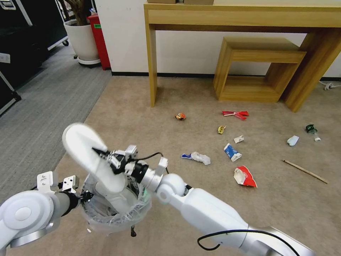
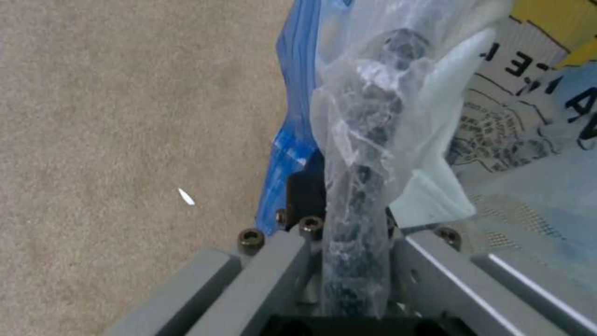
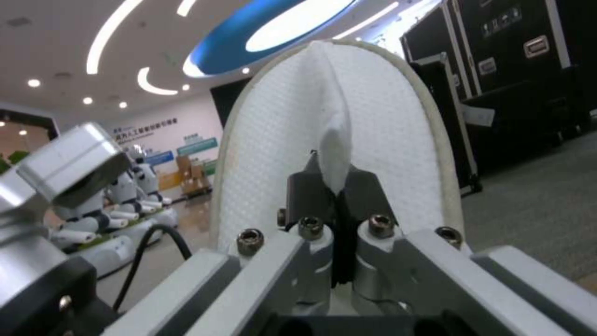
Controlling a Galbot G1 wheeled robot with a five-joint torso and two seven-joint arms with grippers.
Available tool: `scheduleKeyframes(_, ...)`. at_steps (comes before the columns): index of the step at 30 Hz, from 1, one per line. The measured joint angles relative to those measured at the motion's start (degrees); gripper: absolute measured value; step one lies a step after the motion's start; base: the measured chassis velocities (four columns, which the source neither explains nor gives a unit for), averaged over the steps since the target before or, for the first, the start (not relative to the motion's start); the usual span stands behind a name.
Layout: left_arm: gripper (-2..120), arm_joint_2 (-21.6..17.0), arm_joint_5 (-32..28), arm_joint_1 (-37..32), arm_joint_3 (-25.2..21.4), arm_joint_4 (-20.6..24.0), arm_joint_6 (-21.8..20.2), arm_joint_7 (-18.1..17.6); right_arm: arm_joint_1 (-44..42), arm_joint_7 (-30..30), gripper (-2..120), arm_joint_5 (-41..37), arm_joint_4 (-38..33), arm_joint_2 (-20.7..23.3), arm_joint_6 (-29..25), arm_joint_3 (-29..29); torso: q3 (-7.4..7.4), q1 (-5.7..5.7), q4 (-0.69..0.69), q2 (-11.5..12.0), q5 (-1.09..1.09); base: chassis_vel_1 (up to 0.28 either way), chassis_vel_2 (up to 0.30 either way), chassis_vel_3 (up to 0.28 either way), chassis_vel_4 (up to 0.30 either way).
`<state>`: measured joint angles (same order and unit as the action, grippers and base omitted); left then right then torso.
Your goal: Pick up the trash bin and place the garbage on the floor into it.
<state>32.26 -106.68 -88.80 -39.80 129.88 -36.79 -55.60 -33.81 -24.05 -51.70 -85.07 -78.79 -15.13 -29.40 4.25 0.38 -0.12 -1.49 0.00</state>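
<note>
The trash bin [image 1: 106,222], lined with a crinkly plastic bag, hangs just above the beige floor [image 1: 149,117] at the lower left. My left gripper [image 1: 84,196] is shut on its rim; the left wrist view shows the bag-wrapped rim [image 2: 364,140] running between that gripper's [image 2: 351,210] fingers. My right gripper [image 1: 106,159] is shut on a white slipper [image 1: 88,153], held tilted over the bin's mouth; it [image 3: 336,186] pinches a fold of the slipper [image 3: 398,140]. Garbage lies on the floor: crumpled paper [image 1: 199,157], a blue-white carton [image 1: 232,152], red wrappers [image 1: 235,114], an orange packet [image 1: 180,116], a bottle [image 1: 312,129], a stick [image 1: 305,171].
A wooden desk [image 1: 152,60] and a low wooden shelf [image 1: 255,67] stand against the back wall. A red torn packet [image 1: 244,176] lies near my right arm. Grey striped carpet [image 1: 42,106], a plant pot [image 1: 82,39] and black cases are at the left.
</note>
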Motion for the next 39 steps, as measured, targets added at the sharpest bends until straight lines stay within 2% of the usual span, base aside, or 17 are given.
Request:
scheduleKeyframes(10,0,0.00,-0.19,0.42,0.28,-0.73,0.00,-0.12,0.98,-0.96,1,3.67,4.44,-1.16,-2.12,-1.96,0.00,0.00,0.00,0.00,0.00,0.000,0.000,0.000,0.000)
scheduleKeyframes(13,0,-0.27,-0.52,0.66,0.29,-1.01,-0.14,-0.27,0.98,-2.05,14,4.92,5.19,-0.98,-2.81,-1.92,0.00,0.00,0.00,0.00,0.00,0.000,0.000,0.000,0.000)
scheduleKeyframes(15,0,-0.34,-0.57,0.68,0.29,-1.09,-0.18,-0.27,0.98,-1.94,18,4.93,5.19,-0.91,-2.84,-1.90,0.00,0.00,0.00,0.00,0.00,0.000,0.000,0.000,0.000)
scheduleKeyframes(16,0,-0.43,-0.58,0.71,0.31,-1.33,-0.22,-0.28,0.99,-1.84,26,4.92,5.25,-0.82,-2.84,-1.81,0.00,0.00,0.00,0.00,0.00,0.000,0.000,0.000,0.000)
scheduleKeyframes(18,0,-0.47,-0.57,0.76,0.39,-1.57,-0.25,-0.28,1.06,-1.77,29,4.94,5.41,-0.80,-2.84,-1.66,0.00,0.00,0.00,0.00,0.01,0.000,0.000,0.000,0.000)
scheduleKeyframes(21,0,-0.42,-0.49,1.01,0.83,-1.83,-0.30,-0.27,1.21,-1.20,44,4.88,5.65,-0.81,-2.64,-1.24,0.00,0.00,0.00,0.00,0.00,0.000,0.000,0.000,0.000)
scheduleKeyframes(23,0,-0.40,-0.47,1.07,0.91,-1.83,-0.30,-0.26,1.26,-1.07,47,4.85,5.69,-0.81,-2.57,-1.19,0.00,0.00,0.00,0.01,0.00,0.000,0.000,0.000,0.000)
scheduleKeyframes(25,0,-0.40,-0.45,1.17,0.95,-1.83,-0.30,-0.25,1.35,-0.37,58,4.71,5.69,-0.84,-2.45,-1.00,0.00,0.00,0.00,0.01,0.01,0.000,0.000,0.000,0.000)
scheduleKeyframes(26,0,-0.40,-0.45,1.17,0.95,-1.83,-0.30,-0.25,1.35,-0.37,58,4.71,5.69,-0.84,-2.45,-1.00,0.00,0.00,0.00,0.01,0.01,0.000,0.000,0.000,0.000)
scheduleKeyframes(27,0,-0.41,-0.43,1.11,0.92,-1.85,-0.30,-0.25,1.38,0.48,64,4.65,5.54,-0.85,-2.33,-0.63,0.00,0.00,0.00,0.02,0.00,0.000,0.000,0.000,0.000)
scheduleKeyframes(29,0,-0.46,-0.43,0.82,0.51,-1.79,-0.30,-0.24,1.40,2.61,74,4.53,4.73,-0.78,-1.46,1.27,0.00,0.00,0.01,0.02,0.01,0.000,0.000,0.000,0.000)
scheduleKeyframes(30,0,-0.46,-0.43,0.82,0.51,-1.79,-0.30,-0.24,1.40,2.61,74,4.53,4.73,-0.78,-1.46,1.27,0.00,0.00,0.01,0.02,0.01,0.000,0.000,0.000,0.000)
scheduleKeyframes(33,0,-0.60,-0.59,0.63,-0.20,-1.37,-0.44,-0.32,1.19,7.17,87,5.29,2.97,0.56,1.10,6.68,0.00,0.00,0.01,0.02,0.01,0.000,0.000,0.000,0.000)
scheduleKeyframes(34,0,-0.60,-0.59,0.63,-0.20,-1.37,-0.44,-0.32,1.19,7.17,87,5.29,2.97,0.56,1.10,6.68,0.00,0.00,0.01,0.02,0.01,0.000,0.000,0.000,0.000)
scheduleKeyframes(36,0,-0.76,-1.06,0.64,-0.56,-1.10,-0.46,-0.48,0.23,10.77,96,5.23,1.01,2.66,2.77,11.64,0.00,0.00,0.01,0.02,0.02,0.000,0.000,0.000,0.000)
scheduleKeyframes(38,0,-0.88,-1.28,0.64,-0.66,-0.94,-0.46,-0.52,-0.51,11.96,98,5.24,-0.20,4.10,3.56,14.51,0.00,0.00,0.00,0.02,0.02,0.000,0.000,0.000,0.000)
scheduleKeyframes(39,0,-1.03,-1.37,0.64,-0.67,-0.83,-0.47,-0.51,-1.69,13.48,100,5.86,-1.68,6.14,4.52,17.56,0.00,0.00,0.01,0.02,0.03,0.000,0.000,0.000,0.000)
